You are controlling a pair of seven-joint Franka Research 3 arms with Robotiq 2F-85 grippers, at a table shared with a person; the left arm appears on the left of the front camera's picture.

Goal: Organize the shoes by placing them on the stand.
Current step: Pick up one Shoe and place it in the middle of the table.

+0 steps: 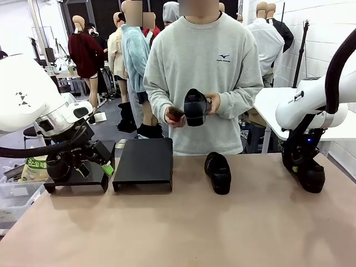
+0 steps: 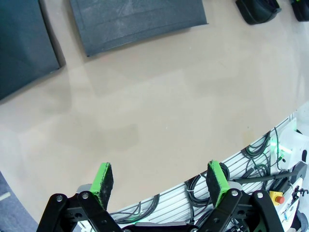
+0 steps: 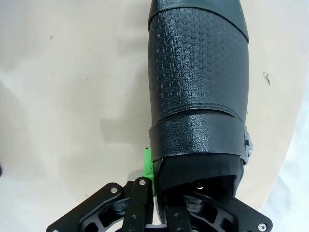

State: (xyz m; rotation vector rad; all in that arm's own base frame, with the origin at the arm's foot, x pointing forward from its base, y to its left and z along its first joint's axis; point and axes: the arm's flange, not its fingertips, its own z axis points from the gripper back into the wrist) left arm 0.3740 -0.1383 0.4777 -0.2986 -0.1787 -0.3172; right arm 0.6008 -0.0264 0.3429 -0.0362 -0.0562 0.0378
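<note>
A beige surface (image 1: 183,228) spans the foreground. Behind it lies a dark grey floor (image 1: 111,119). A white wall (image 1: 328,33) rises on the right above a white table (image 1: 270,100).

I see tan table (image 1: 167,233): stand (image 1: 143,163) and second stand (image 1: 75,187) far left, shoe (image 1: 218,172) middle, second shoe (image 1: 310,175) right.

The left gripper (image 2: 159,180) rises from the bottom edge, its two green pads (image 2: 103,180) spread wide with nothing between them, over a beige table (image 2: 159,106). At the top lies a flat black stand (image 2: 140,19), with a second stand (image 2: 24,43) just beside it at left. A black shoe (image 2: 258,10) sits in the top right corner, cut off by the edge. Beyond the table's rim are coiled cables (image 2: 198,186) and a red button (image 2: 278,198).
</note>
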